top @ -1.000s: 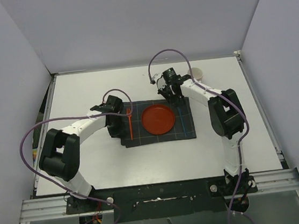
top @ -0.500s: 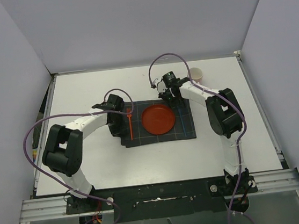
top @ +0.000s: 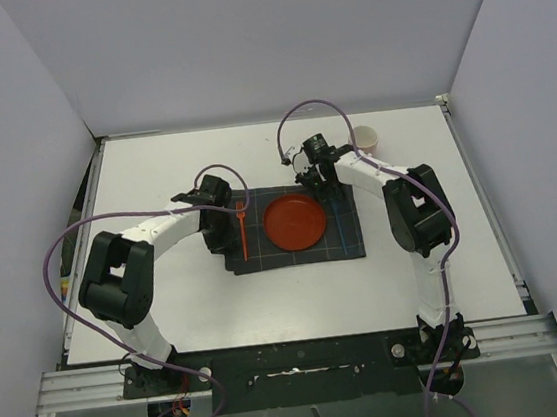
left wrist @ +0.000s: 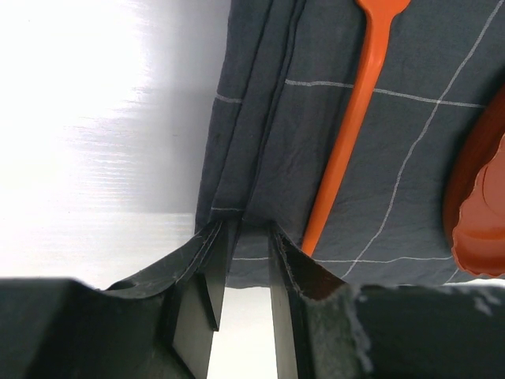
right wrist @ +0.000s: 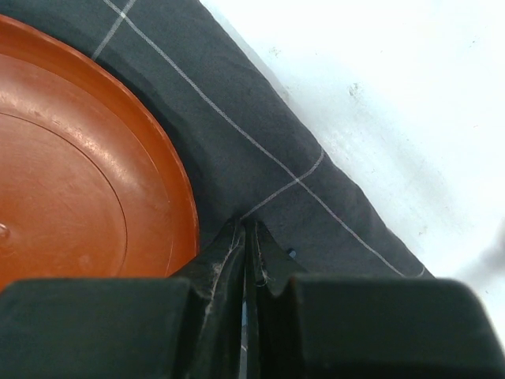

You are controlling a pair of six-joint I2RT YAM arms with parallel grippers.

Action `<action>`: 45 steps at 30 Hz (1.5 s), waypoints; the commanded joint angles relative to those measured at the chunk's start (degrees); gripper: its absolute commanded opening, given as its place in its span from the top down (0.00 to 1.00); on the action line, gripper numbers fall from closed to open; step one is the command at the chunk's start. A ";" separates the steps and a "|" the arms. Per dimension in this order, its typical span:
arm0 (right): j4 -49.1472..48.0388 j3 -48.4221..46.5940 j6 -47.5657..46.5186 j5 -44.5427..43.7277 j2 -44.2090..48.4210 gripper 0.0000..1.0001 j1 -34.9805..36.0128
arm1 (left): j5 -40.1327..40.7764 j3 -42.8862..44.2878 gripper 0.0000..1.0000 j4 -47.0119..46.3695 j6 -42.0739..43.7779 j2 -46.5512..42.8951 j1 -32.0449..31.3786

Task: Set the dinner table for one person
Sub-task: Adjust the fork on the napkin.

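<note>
On the white dinner table (top: 154, 172) lies a dark grid-lined mat (top: 348, 246) with a red plate (top: 295, 222) in its middle. An orange fork (top: 243, 231) lies left of the plate and a thin blue utensil (top: 342, 211) lies to its right. My left gripper (top: 218, 237) is at the mat's rumpled left edge. In the left wrist view its jaws (left wrist: 243, 229) stand narrowly apart over the mat (left wrist: 260, 118), beside the fork (left wrist: 355, 118). My right gripper (top: 328, 181) is at the mat's far right corner. It (right wrist: 246, 223) is shut, with a sliver of the blue utensil (right wrist: 290, 253) showing by it.
A white cup (top: 366, 139) stands on the table behind the right gripper, near the far right corner. Metal rails edge the table on both sides. White walls enclose the back and sides. The plate's rim (right wrist: 71, 181) lies just left of the right fingers.
The right gripper has come down slightly toward the mat. The left arm's elbow has drawn in a little; its gripper stays at the mat's left edge.
</note>
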State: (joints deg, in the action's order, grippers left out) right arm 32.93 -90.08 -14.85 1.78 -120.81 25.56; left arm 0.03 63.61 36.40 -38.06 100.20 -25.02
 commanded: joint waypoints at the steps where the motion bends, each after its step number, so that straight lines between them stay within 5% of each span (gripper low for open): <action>1: -1.40 -0.45 -0.88 -2.20 3.42 1.00 0.24 | -0.36 0.81 0.74 -2.44 0.34 -0.89 0.32; 10: -8.87 2.51 -7.24 -16.24 9.85 1.00 -2.48 | 2.77 1.78 0.73 -0.89 2.02 -3.89 0.40; 24: -2.78 8.42 -2.06 -3.88 12.80 1.00 -4.47 | 3.17 1.66 0.71 0.17 1.88 -4.93 0.32; 45: -3.92 5.85 -2.99 -2.49 7.89 1.00 -1.17 | 3.33 -0.66 0.72 0.69 1.39 -6.51 -0.03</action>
State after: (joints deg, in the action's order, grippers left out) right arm 30.70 -82.08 -18.00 -1.85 -111.46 24.69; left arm 2.59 63.09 37.21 -36.80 97.73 -25.04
